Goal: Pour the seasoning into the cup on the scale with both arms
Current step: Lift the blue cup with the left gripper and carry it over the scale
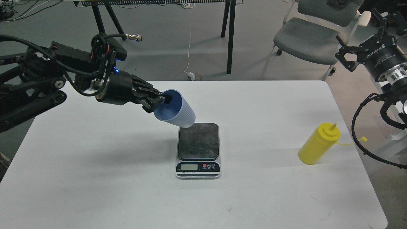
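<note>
My left gripper (pixel 160 102) is shut on the rim of the light-blue ribbed cup (pixel 179 109), one finger inside it. The cup is tilted, its base pointing down and right, and hangs in the air just above the far left corner of the scale (pixel 198 149). The scale lies flat at the table's middle, its dark platform bare and its display facing me. The yellow seasoning bottle (pixel 318 144) stands upright near the table's right edge, its cap strap sticking out to the right. My right gripper (pixel 362 31) is open and empty, high up beyond the table's far right corner.
The white table (pixel 127 178) carries only the scale and bottle. A grey chair (pixel 305 35) stands behind the far right corner, and black table legs (pixel 230 35) stand on the floor beyond. My right arm's black cable (pixel 359 140) loops just right of the bottle.
</note>
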`<state>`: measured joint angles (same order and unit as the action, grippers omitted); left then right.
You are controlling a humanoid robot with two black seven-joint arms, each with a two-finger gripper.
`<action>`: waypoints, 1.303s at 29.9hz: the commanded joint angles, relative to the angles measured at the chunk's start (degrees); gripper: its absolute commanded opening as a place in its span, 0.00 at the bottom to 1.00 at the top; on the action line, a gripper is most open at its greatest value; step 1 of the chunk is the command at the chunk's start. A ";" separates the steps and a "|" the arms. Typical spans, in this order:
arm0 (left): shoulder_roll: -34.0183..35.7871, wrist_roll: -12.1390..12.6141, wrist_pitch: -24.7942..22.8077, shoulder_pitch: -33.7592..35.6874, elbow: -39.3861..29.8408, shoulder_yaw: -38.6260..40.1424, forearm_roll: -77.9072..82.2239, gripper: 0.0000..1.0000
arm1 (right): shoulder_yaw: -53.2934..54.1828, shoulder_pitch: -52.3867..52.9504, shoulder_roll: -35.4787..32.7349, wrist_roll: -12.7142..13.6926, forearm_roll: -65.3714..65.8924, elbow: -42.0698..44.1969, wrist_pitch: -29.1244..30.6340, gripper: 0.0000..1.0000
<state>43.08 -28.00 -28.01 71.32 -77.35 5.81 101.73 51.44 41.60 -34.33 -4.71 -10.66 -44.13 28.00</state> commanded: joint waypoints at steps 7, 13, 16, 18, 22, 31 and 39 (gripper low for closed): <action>-7.56 0.00 0.01 -0.13 1.14 -0.18 1.97 0.02 | -0.37 -0.11 0.67 -0.04 0.02 0.01 0.00 1.00; -14.50 0.00 0.01 -0.13 7.90 -0.27 2.95 0.03 | -0.28 -0.46 0.76 -0.04 0.02 0.01 0.00 1.00; -18.19 0.00 0.01 -0.04 11.94 -0.27 3.04 0.03 | -0.28 -0.64 1.02 -0.04 0.02 0.01 0.00 1.00; -20.48 0.00 0.01 0.05 14.23 -0.36 3.04 0.03 | -0.28 -0.64 1.37 -0.04 0.02 0.01 0.00 0.99; -22.86 0.00 0.01 -0.30 17.31 -1.58 3.82 0.03 | -0.46 -0.64 1.46 -0.04 0.02 0.01 0.00 1.00; -26.47 0.00 0.01 -0.21 23.64 -5.63 4.79 0.04 | -0.37 -1.17 1.38 -0.04 0.02 0.01 0.00 0.99; -26.55 0.00 0.01 -0.56 24.00 -5.54 4.79 0.05 | -0.46 -1.17 2.08 -0.04 0.02 -0.07 0.00 1.00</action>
<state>16.54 -28.00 -27.99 70.88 -53.37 0.20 106.53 50.99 40.43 -32.61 -4.75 -10.63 -44.20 28.00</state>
